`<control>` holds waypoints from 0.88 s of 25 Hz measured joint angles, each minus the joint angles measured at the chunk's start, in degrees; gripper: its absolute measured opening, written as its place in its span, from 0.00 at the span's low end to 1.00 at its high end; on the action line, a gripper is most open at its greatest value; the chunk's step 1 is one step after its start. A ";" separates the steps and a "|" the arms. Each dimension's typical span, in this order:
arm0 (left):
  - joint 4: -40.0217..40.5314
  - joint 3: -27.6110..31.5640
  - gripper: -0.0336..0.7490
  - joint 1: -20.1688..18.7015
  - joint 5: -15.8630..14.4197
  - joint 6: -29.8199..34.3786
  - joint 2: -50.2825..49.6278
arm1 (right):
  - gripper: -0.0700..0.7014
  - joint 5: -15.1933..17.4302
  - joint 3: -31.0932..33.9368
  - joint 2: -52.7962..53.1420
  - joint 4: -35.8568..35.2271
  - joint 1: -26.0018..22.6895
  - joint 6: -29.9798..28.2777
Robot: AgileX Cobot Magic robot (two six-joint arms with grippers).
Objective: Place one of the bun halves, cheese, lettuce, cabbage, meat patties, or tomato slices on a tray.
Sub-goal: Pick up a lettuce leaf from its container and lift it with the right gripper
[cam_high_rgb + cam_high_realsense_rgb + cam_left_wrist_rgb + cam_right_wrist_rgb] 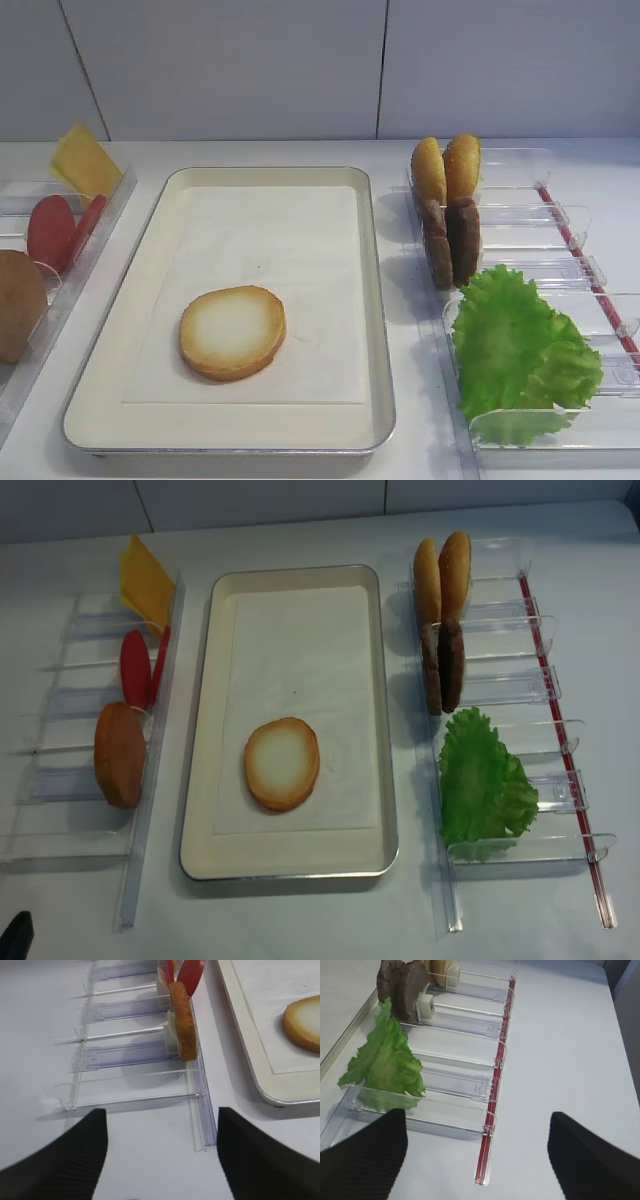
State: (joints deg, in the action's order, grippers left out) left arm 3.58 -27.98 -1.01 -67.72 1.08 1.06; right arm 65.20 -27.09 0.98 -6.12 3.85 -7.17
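One bun half (233, 332) lies on the tray (165, 215), pale toasted face up, on the near part of the white paper liner (290, 250) and slightly left of centre; it rests flat and apart from the rim, which leaves the far part of the liner available for further items. Remaining ingredients stand on edge in clear plastic racks (500, 695) on either side of the tray, an arrangement that presents a thin edge to a descending claw. Right rack, far to near: two bun halves (446, 167), two meat patties (451, 240), then the lettuce (520, 350) in the nearer slots. Left rack, far to near: the cheese (84, 160), the tomato slices (58, 230), and one further bun half (120, 754). The right gripper (477, 1152) hangs above bare table at the near end of the right rack, fingers spread wide and grasping nothing; the lettuce is the closest item to it. The left gripper (162, 1152) is likewise spread and empty above the near end of the left rack, with the upright bun half just beyond it.
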 joint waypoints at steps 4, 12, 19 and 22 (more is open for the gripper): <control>0.00 0.00 0.63 0.00 0.00 0.00 0.00 | 0.85 0.00 0.00 0.00 0.00 0.00 0.00; 0.00 0.00 0.63 0.00 0.00 0.00 0.00 | 0.84 0.00 0.00 0.00 0.00 0.00 0.00; 0.00 0.00 0.63 0.00 0.00 0.00 0.00 | 0.84 0.00 0.00 0.00 0.00 0.00 0.00; 0.00 0.00 0.63 0.00 0.00 0.00 0.00 | 0.84 0.00 -0.13 0.00 0.00 0.00 0.00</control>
State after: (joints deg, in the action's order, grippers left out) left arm 3.58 -27.98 -1.01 -67.72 1.08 1.06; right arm 65.20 -27.22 0.98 -6.12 3.85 -7.17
